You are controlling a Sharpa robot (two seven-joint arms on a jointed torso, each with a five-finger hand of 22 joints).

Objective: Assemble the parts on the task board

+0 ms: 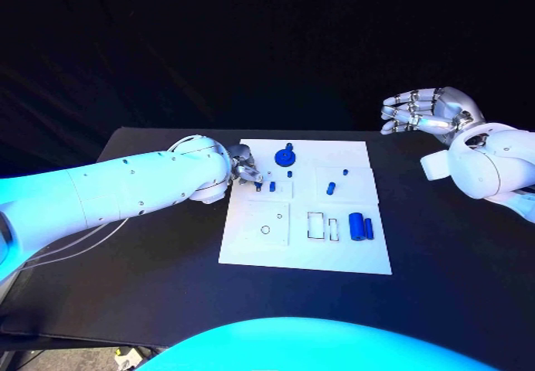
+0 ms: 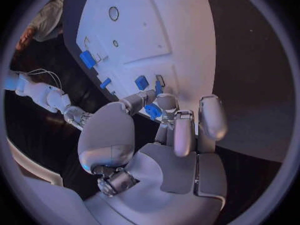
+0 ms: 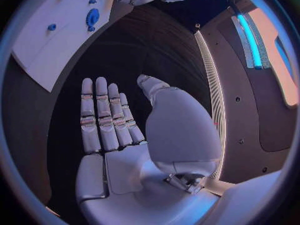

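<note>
- Task board [image 1: 335, 255] lies flat on the black counter [image 1: 446, 255], long axis running away from the robot.
- Left hand [image 1: 245, 175] reaches over its far-left part, fingertips pinching a small blue part [image 2: 152, 110].
- Right hand [image 1: 427, 110] hovers released, well apart to the right.

Tabletop [image 1: 134, 286]: matt black surface.
Task board [image 1: 301, 259]: smooth white plate, matt.
Parts [image 1: 357, 226]: smooth blue plastic is seen.
Left robot hand [image 2: 178, 130]: glossy silver metal.
Right robot hand [image 1: 429, 108]: glossy silver metal.
</note>
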